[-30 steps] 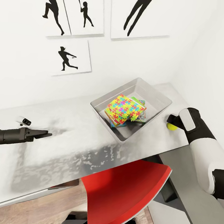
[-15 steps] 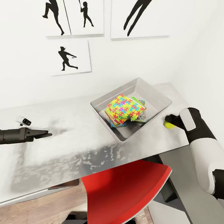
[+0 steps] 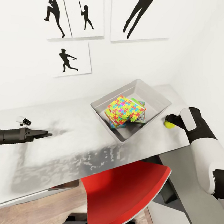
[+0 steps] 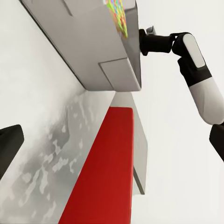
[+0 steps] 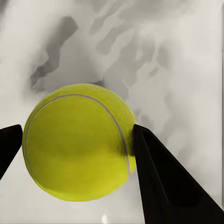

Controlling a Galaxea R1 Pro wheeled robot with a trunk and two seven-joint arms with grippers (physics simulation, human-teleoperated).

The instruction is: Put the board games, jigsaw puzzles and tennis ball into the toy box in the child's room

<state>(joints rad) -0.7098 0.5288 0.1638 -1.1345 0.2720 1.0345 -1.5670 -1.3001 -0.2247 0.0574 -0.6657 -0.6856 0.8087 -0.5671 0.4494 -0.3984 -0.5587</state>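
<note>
At the right of the head view, the right gripper (image 3: 169, 121) has the tennis ball (image 3: 168, 124) between its 2 fingers, just beside the right wall of the toy box (image 3: 158, 111) on the table (image 3: 71, 145). In the right wrist view one finger (image 5: 163, 182) presses the ball's side while the other sits at the frame's lower left edge, close to the ball but perhaps not quite touching, so whether the grip is firm I cannot tell. The toy box, centre of the head view, already holds a jigsaw puzzle (image 3: 125, 110) stacked on game boxes.

The risk as I judge it: a round ball pinched off-centre could squirt out and roll off the nearby table edge. Lifting too low could knock the ball against the bin's rim.

The left gripper (image 3: 43, 134) hovers at the lower left, its fingers wide apart, holding nothing.
</note>
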